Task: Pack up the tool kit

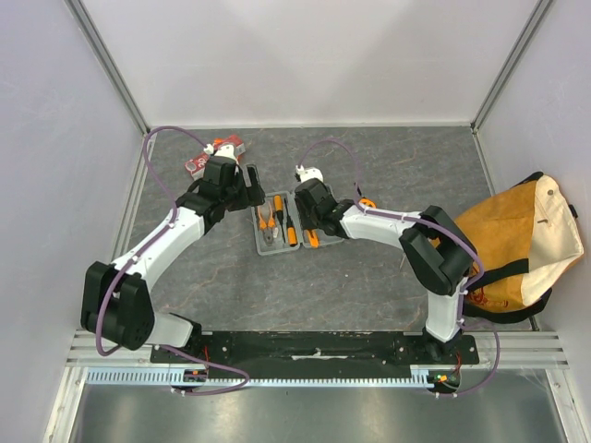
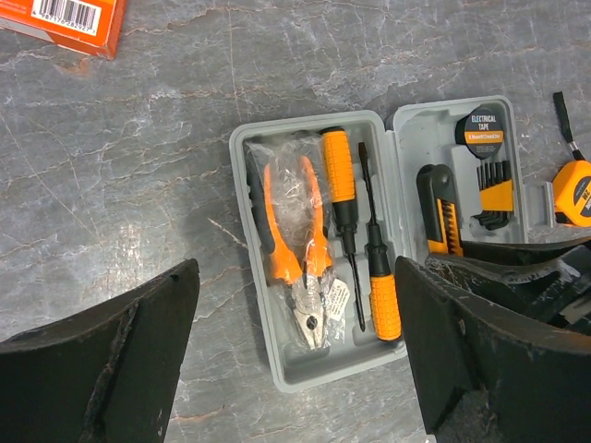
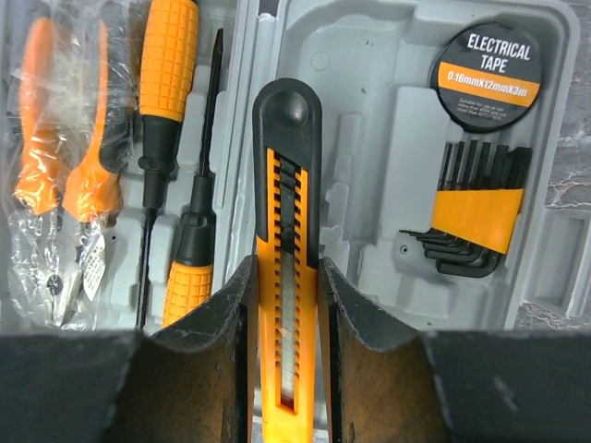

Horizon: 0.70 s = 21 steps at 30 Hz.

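Note:
The grey tool kit case (image 1: 280, 242) lies open on the table. Its left half (image 2: 277, 369) holds bagged pliers (image 2: 300, 240) and two screwdrivers (image 2: 340, 180). Its right half (image 3: 388, 185) holds electrical tape (image 3: 485, 63) and hex keys (image 3: 476, 208). My right gripper (image 3: 284, 305) is shut on an orange-and-black utility knife (image 3: 286, 185), held lengthwise over the right half beside the hinge. My left gripper (image 2: 295, 268) hovers open above the case's left half, with nothing between its fingers. From above, the left gripper (image 1: 247, 189) and right gripper (image 1: 311, 221) flank the case.
An orange tape measure (image 2: 574, 189) sits just right of the case. A red-orange packet (image 1: 214, 155) lies at the back left, behind my left gripper. The tan canvas bag (image 1: 517, 245) with black straps stands at the right wall. White walls enclose the table.

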Tool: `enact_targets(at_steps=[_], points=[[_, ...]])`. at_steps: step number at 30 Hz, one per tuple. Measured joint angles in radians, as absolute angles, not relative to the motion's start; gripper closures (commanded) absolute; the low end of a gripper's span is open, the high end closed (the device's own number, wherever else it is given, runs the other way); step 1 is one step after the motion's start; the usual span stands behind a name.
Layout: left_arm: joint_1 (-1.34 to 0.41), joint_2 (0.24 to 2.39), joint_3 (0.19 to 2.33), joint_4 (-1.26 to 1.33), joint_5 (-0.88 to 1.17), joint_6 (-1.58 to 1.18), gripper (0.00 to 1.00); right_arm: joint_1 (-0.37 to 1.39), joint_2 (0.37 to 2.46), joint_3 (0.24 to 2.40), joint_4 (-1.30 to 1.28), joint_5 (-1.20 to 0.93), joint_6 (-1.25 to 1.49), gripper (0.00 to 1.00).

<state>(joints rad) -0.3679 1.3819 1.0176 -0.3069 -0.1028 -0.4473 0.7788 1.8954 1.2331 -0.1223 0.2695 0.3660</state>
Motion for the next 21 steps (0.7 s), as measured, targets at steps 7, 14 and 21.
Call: enact_targets(at_steps=[7,14,21], points=[[-0.368,1.396,1.018,-0.307,-0.094,-0.447,0.09,0.779,1.934,1.239,-0.09,0.278,0.379,0.84],[-0.368,1.398,1.018,-0.307,-0.086,-0.447,0.09,0.779,1.952,1.242,-0.054,0.315,0.411,0.84],[-0.368,1.401,1.018,-0.308,-0.075,-0.447,0.09,0.779,1.97,1.248,-0.018,0.346,0.439,0.78]])
